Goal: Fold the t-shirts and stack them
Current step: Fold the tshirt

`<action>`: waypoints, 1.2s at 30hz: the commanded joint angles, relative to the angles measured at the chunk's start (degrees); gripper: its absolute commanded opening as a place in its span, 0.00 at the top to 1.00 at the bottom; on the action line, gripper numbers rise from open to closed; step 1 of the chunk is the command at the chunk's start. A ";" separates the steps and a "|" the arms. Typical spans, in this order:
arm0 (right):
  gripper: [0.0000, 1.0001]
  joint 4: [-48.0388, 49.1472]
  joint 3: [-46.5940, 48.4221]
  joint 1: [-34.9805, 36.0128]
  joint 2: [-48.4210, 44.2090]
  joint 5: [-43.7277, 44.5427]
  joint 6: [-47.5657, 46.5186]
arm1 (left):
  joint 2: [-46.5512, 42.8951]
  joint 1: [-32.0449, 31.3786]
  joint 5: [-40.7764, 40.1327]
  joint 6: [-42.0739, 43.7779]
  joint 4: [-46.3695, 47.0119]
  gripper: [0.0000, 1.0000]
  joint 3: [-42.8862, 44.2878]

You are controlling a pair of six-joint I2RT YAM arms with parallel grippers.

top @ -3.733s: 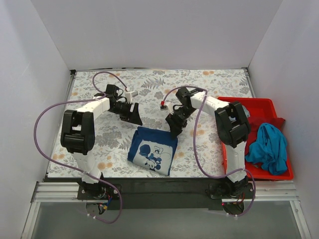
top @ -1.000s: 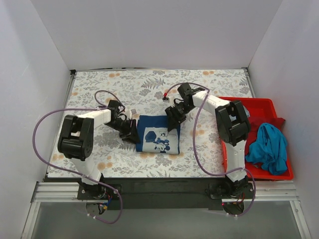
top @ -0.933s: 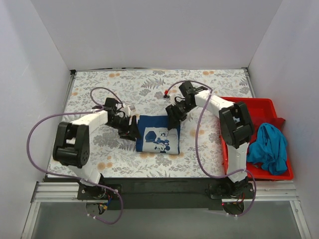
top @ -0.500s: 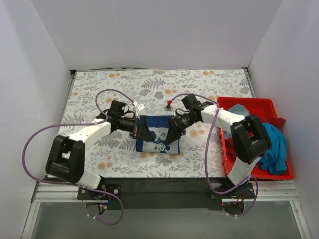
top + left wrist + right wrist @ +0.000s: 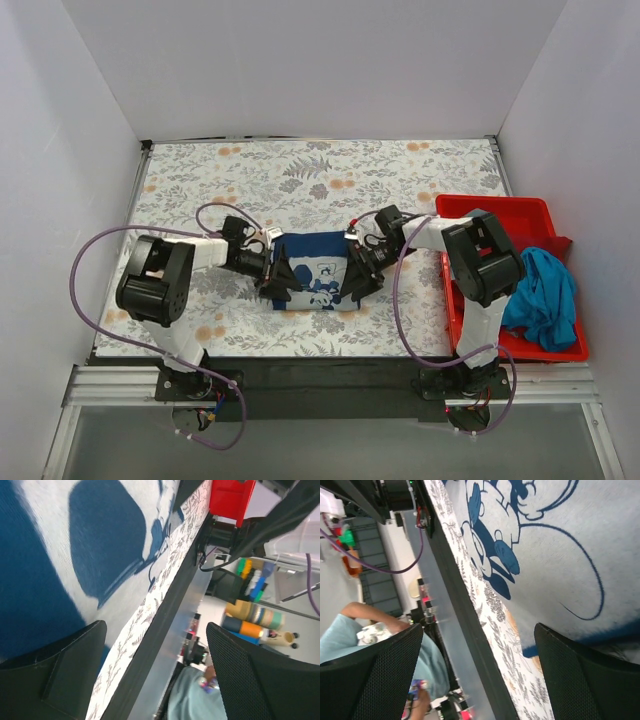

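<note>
The table (image 5: 200, 170), under a floral cover, spreads out beyond both claws, to their far side and to the left of the left claw.

A red bin (image 5: 497, 209) sits on the table to the right of the right claw, past that arm's elbow. In it lies a teal-blue shirt (image 5: 545, 295), crumpled in a heap at the near end. A red shirt (image 5: 556, 245) hangs over the bin's far right rim, just beyond the teal one. The arm hides part of the bin's left side.

The navy shirt (image 5: 315, 270) lies folded into a small rectangle on the table, directly between the two claws, white print up. Its left edge is under the left claw and its right edge under the right claw.

The left claw (image 5: 278, 275) is low over the shirt's left edge and released: in the wrist view its fingers (image 5: 55, 680) stand wide apart, with navy cloth and print below them and nothing pinched.

The right claw (image 5: 356, 274) faces it from the other side, also released. Its fingers (image 5: 370, 675) are spread wide over the print near the table's front edge.
</note>
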 commanded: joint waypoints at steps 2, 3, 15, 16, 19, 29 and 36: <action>0.02 -2.60 7.70 -0.79 -4.27 2.67 -4.99 | -8.86 1.98 1.11 9.53 -6.19 0.18 4.37; 0.02 -2.43 9.29 -0.79 -5.33 2.48 -5.07 | -12.97 1.80 1.38 8.31 -4.79 0.17 5.16; 0.02 4.08 27.06 -2.72 7.39 9.24 -0.77 | 0.78 0.22 -10.12 -11.56 19.30 0.25 13.26; 0.02 4.08 27.76 -3.16 9.58 9.59 -0.94 | 1.57 0.39 -11.26 -12.17 19.57 0.25 13.17; 0.02 4.08 28.03 -5.01 13.45 10.73 -1.82 | 5.87 0.83 -13.73 -12.35 19.57 0.28 13.78; 0.02 3.47 30.31 -9.05 12.07 16.18 -6.03 | 0.81 6.01 -12.15 -9.82 21.24 0.28 11.59; 0.02 3.02 30.50 -8.09 0.49 22.42 -4.64 | -14.93 0.94 -32.86 10.80 -2.02 0.15 20.37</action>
